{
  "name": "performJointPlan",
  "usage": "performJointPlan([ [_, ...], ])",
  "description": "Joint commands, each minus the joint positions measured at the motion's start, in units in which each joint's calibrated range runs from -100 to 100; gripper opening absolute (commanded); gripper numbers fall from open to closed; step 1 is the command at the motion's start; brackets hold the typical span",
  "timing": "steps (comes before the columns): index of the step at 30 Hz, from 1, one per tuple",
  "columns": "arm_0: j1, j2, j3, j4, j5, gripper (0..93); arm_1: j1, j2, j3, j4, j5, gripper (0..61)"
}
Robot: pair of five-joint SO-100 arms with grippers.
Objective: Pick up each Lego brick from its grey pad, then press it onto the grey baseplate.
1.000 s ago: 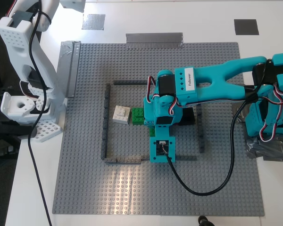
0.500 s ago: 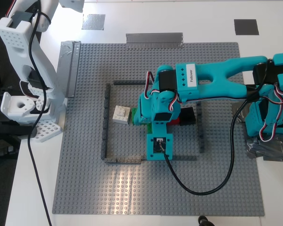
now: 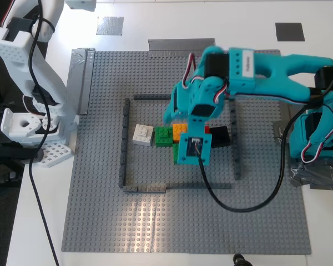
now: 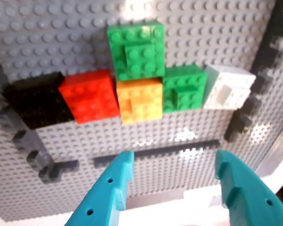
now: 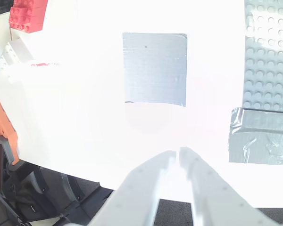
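Lifted off the bright green brick (image 3: 164, 136) since earlier, first gripper (image 4: 172, 181) wide, empty. White brick (image 3: 142, 134) beside it on baseplate (image 3: 100, 194); pad (image 5: 154, 68) bare. Second gripper (image 5: 178, 157) closed, empty. Probably finished.

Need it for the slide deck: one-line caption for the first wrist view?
Open teal fingers above the grey baseplate, facing clustered green, orange, red, black and white bricks.

counter (image 3: 322, 233): white, glossy, lying brightly lit | floor (image 3: 0, 221): dark, showing past counter edge at exterior view's left | light: glare washing out counter in second wrist view | walls, windows: not showing
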Motion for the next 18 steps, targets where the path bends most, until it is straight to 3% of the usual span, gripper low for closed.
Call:
performJointPlan([
  [1, 6.8, -8.2, -1.7, 0.0, 0.1, 0.0, -0.2, -5.1, -2.6, 0.3, -0.1, 0.2],
  [12, 33.1, -17.5, -1.7, -0.8, -0.3, 0.0, -0.6, -5.6, -1.4, 1.5, 0.0, 0.2],
  [18, 48.8, -17.4, -1.6, -7.7, -0.3, 0.0, -0.3, -5.9, -1.3, 1.7, 0.4, 0.2],
])
